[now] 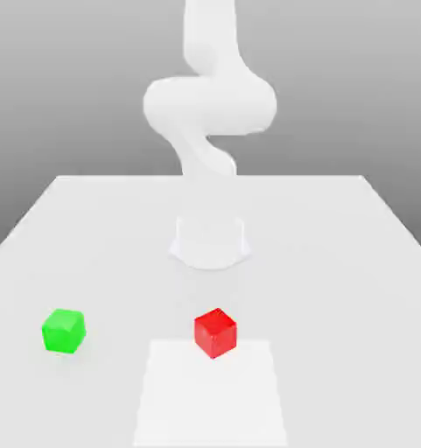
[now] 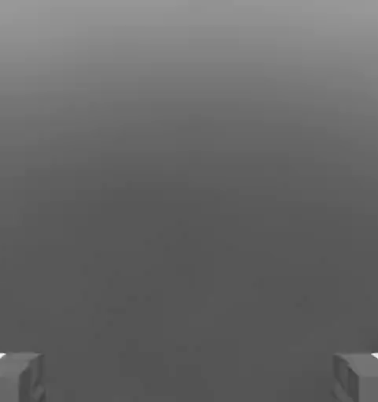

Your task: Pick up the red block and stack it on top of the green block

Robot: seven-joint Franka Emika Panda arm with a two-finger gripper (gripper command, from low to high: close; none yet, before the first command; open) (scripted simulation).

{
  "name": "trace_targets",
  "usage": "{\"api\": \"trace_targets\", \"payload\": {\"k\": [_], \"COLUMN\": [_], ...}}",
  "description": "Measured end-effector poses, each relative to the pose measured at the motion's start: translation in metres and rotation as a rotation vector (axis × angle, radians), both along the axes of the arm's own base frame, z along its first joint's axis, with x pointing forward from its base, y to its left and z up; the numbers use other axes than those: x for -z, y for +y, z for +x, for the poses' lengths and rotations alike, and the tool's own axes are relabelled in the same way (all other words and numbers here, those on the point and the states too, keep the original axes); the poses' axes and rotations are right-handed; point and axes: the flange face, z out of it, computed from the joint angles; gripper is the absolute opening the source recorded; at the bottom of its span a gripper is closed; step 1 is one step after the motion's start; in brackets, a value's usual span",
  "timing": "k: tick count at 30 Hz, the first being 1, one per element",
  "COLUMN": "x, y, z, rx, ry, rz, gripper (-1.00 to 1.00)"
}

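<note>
Nothing done yet, by the look of it: both cubes sat loose on the tabletop (image 1: pixel 336 262), no grasp, no stack. Whole job left: reach, grip red, lift, carry across, set on green.

Nearest: a paler square patch (image 1: pixel 211 394) on the tabletop at the near edge. The red block (image 1: pixel 215 332) sat at that patch's far edge, roughly centre. The green block (image 1: pixel 64 331) was at about the same depth, well apart toward the exterior view's left.

Farther back: the arm's base (image 1: pixel 210 241) mid-tabletop, white links (image 1: pixel 209 105) curling up above it.

The jaws (image 2: pixel 189 377) were spread wide in the hand view, fingertips (image 2: pixel 15 377) at opposite corners, nothing between them, only grey backdrop ahead.

Hard to read: the arm's upper part was cut off by the frame's top edge, and the white links blurred into the backdrop.
</note>
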Motion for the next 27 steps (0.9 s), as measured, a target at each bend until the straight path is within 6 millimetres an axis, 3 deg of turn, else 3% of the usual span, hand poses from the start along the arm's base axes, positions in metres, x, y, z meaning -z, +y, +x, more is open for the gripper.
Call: {"api": "trace_targets", "payload": {"k": [4, 9, 13, 17, 20, 27], "x": [0.099, 0.225, 0.326, 0.42, 0.452, 0.478], "y": [0.003, 0.006, 0.007, 0.007, 0.004, -0.003], "z": [0.033, 0.039, 0.017, -0.033, -0.054, -0.053], "rx": [0.134, 0.324, 0.506, 0.717, 0.804, 0.847], "ry": [0.146, 0.325, 0.475, 0.624, 0.67, 0.671], "rz": [0.102, 0.203, 0.264, 0.3, 0.283, 0.22], "gripper": [0.0, 0.0, 0.0, 0.0, 0.0, 0.0]}}
